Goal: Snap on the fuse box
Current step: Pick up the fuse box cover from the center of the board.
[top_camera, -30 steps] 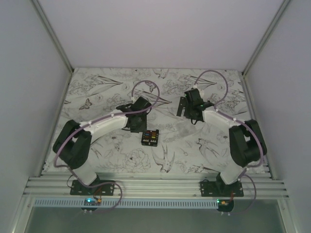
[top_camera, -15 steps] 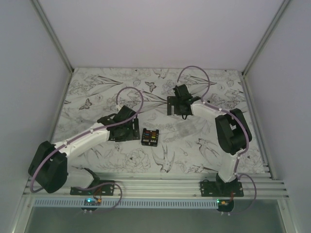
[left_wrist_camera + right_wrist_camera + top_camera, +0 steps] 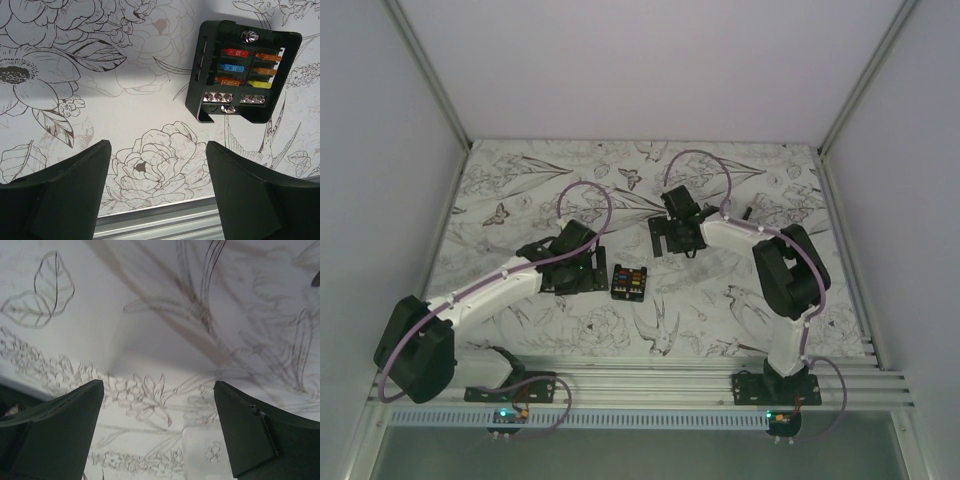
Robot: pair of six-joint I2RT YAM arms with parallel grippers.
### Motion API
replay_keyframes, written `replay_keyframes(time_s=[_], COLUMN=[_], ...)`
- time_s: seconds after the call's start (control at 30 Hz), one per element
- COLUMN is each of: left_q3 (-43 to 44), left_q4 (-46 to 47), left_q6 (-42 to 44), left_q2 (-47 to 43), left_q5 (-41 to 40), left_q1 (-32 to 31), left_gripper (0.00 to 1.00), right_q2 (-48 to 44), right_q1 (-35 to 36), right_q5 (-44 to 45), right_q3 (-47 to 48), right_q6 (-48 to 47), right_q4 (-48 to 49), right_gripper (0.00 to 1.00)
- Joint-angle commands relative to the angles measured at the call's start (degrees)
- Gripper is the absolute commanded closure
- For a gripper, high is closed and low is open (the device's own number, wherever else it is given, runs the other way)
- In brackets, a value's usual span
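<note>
Black plastic, the fuse box (image 3: 628,283) lies flat on the bench (image 3: 520,190), about midway between the left and right edges and somewhat nearer the near edge than the far one. Its face is up and the red, blue, orange and yellow fuses (image 3: 231,67) are bare, so I judge that nothing is snapped over them yet.

The left hand (image 3: 570,272) hangs just beside the box on its left-edge side, spread wide and empty. In its wrist view the box sits ahead and off to one side of the gap, not between the fingers (image 3: 75,185). That placing looks meant for steadying the box, since a loose box would likely slide under a push.

The right hand (image 3: 670,237) hovers on the far-edge side of the box, also spread and holding nothing. A faint pale square (image 3: 200,450) shows on the bench below it; whether that is a clear cover I cannot tell.

Every edge is well apart from the box. Open bench lies toward the near edge and the right edge; the other two sides are taken by the hands
</note>
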Motion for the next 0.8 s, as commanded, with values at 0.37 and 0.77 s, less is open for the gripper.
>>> replay_keyframes(time_s=[0.37,0.77], left_q3=[-3.1,-5.8], left_q4=[0.6,3.1], left_q6=[1.6,2.8], left_q2=[-4.2,-5.2], left_q5=[-0.4,-1.7], left_q1=[0.4,0.4], left_gripper=[0.18,0.16], right_q2=[-11.5,-29.3], right_q1=[3.5,4.4], right_q5=[0.4,21.4], right_q3=[-7.5,-13.9], right_q6=[-0.2,30.1], right_q4=[-11.3,-20.4], right_gripper=[0.02,0.00])
